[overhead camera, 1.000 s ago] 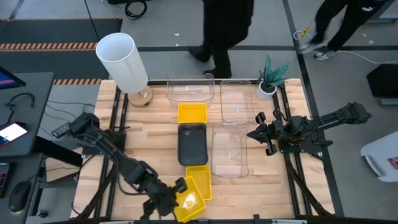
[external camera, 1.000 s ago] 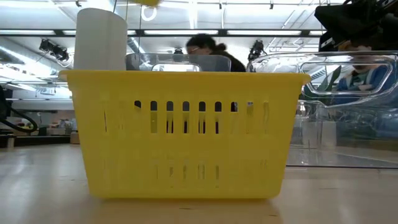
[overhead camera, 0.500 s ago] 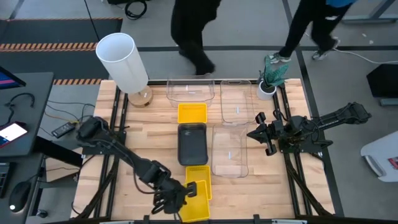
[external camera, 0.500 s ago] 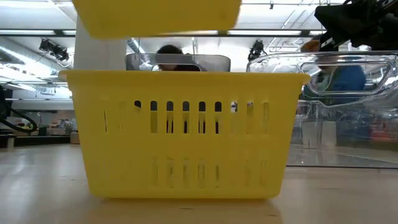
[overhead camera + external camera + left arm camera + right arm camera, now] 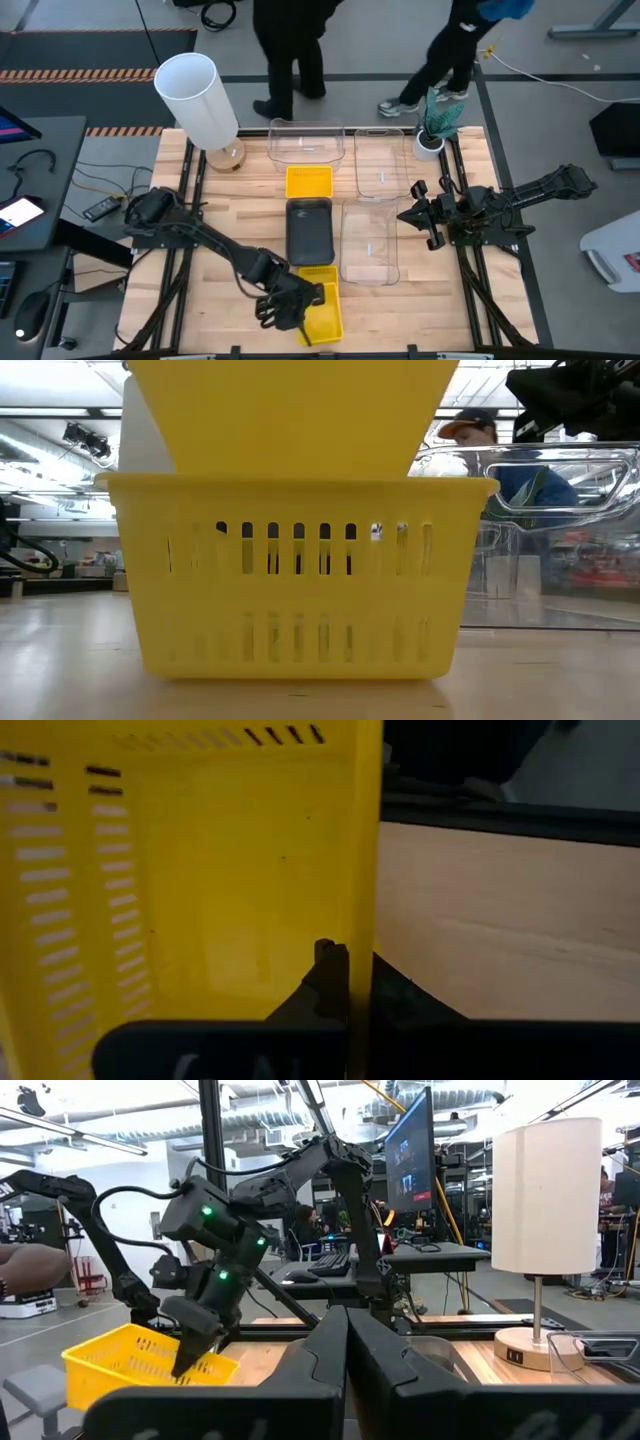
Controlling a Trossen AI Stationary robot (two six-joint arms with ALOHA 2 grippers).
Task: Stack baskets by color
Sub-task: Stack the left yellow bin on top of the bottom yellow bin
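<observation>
A yellow basket (image 5: 290,575) stands on the table near its front edge. A second yellow basket (image 5: 325,310) (image 5: 285,415) hangs right over it, its underside about level with the lower one's rim, with my left gripper (image 5: 300,308) (image 5: 360,982) shut on it. Farther back along the middle lie a dark grey basket (image 5: 310,230) and a third yellow basket (image 5: 309,182). Clear baskets (image 5: 370,242) (image 5: 380,160) (image 5: 305,145) stand right of them and at the far edge. My right gripper (image 5: 405,215) (image 5: 347,1330) waits shut at the right, above the table, touching nothing. My left gripper pinches one side wall of the upper yellow basket at its rim (image 5: 362,920), one finger (image 5: 325,970) inside the basket and the other outside. The fingers slant down from the table's left. The basket hangs roughly level; whether it touches the lower basket I cannot tell.
A tall white cylinder (image 5: 195,95) on a round foot stands at the far left corner, a small potted plant (image 5: 435,125) at the far right. Bare wood lies left of the basket row. People walk beyond the far edge.
My left gripper has gone toward the table's right edge and down, rolling its wrist, still shut on the yellow basket. The basket, skewed and left of the lower one before, has turned in line with it and sunk from high above down to its rim.
</observation>
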